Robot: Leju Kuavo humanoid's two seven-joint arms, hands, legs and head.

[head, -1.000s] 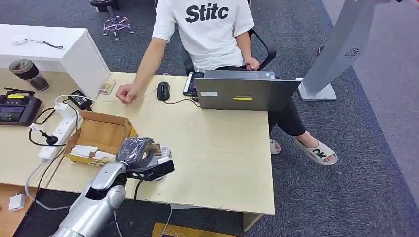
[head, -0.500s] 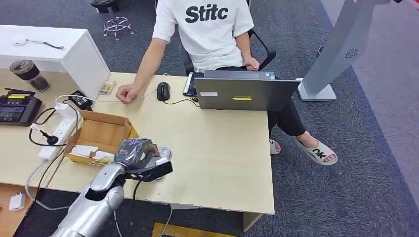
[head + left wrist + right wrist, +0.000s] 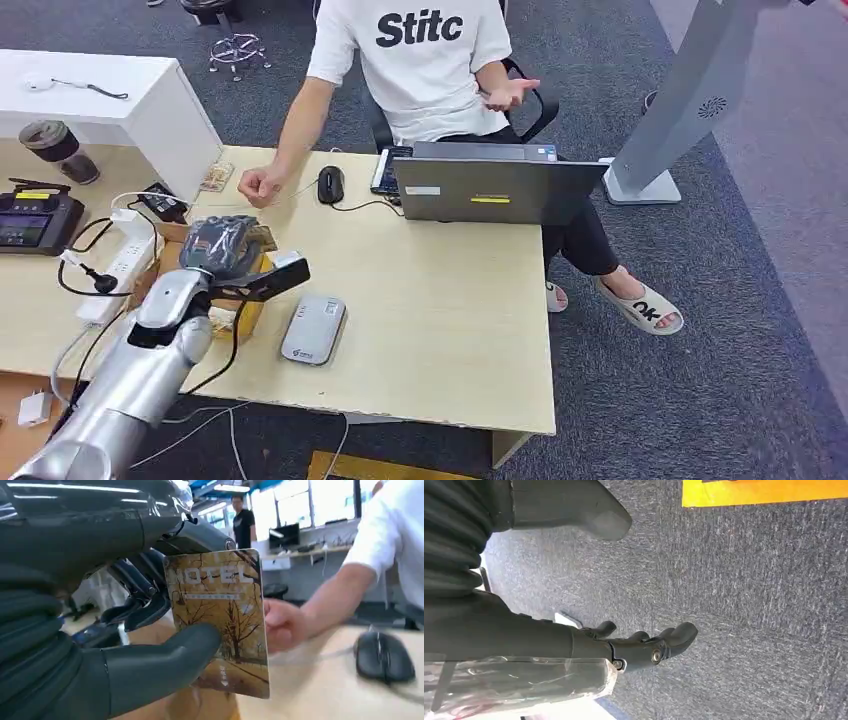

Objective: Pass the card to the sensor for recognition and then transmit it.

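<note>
The left hand (image 3: 225, 248) is up over the cardboard box (image 3: 249, 308) at the left side of the desk (image 3: 440, 320), wrapped in clear plastic and reaching out from the silver arm, and from the wrist camera you can see it plainly: the hotel key card (image 3: 220, 622) is pinched upright between the thick grey thumb and the darker fingers (image 3: 145, 597) behind it, with the word HOTEL across the top and bare trees printed on a brown ground. The grey card reader (image 3: 313, 328) lies flat on the desk just right of the box, apart from the hand and with nothing on it. Across the desk sits a person in a white T-shirt (image 3: 420, 60), one fist (image 3: 257, 186) resting on the desktop near the black mouse (image 3: 331, 184), the other hand raised, palm up, beside the chest. An open laptop (image 3: 495, 188) stands with its back to the robot, right of the mouse. Off to the left there is a white power strip (image 3: 120, 270) with a black plug in it, and a black handheld device (image 3: 32, 218) on the neighbouring desk. A grey kiosk stand (image 3: 690, 100) rises from the carpet at the far right. The right hand (image 3: 644, 645) hangs over grey carpet, fingers loosely curled and spread apart, holding nothing.
</note>
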